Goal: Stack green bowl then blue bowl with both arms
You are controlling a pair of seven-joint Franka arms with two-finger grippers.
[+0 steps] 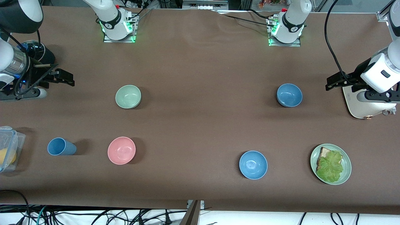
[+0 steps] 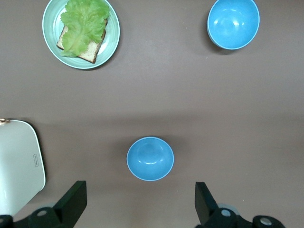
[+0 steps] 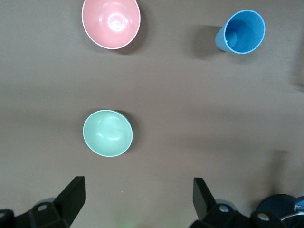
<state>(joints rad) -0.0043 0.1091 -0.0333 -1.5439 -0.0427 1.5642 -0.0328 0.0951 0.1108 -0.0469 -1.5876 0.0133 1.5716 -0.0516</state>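
You see a long table (image 1: 200, 62) with a brown cover, and the two arms have their bases at its edge farthest from the front camera. The left gripper (image 1: 332, 83) hangs over the left arm's end of the table, above a white board-like thing (image 1: 359, 106). Its jaws are spread wide and they hold nothing. The right gripper (image 1: 64, 77) hangs over the right arm's end of the table, also with the jaws spread wide and empty. Both arms wait.

A clear plastic box (image 1: 9, 147) with something yellow inside stands at the right arm's end, at the edge of the front view. A green plate (image 1: 346, 170) with bread (image 1: 323, 153) and lettuce (image 1: 330, 167) on it lies toward the left arm's end, near the front camera.

The green bowl (image 1: 128, 97) stands upright and empty toward the right arm's side. The pink bowl (image 1: 121, 150) is nearer to the front camera than it, well apart. The blue bowl (image 1: 289, 95) stands upright toward the left arm's side, well apart from the green bowl. A brighter blue bowl (image 1: 253, 164) is nearer to the front camera than it.

A blue cup (image 1: 61, 147) stands upright beside the pink bowl, between this bowl and the plastic box.
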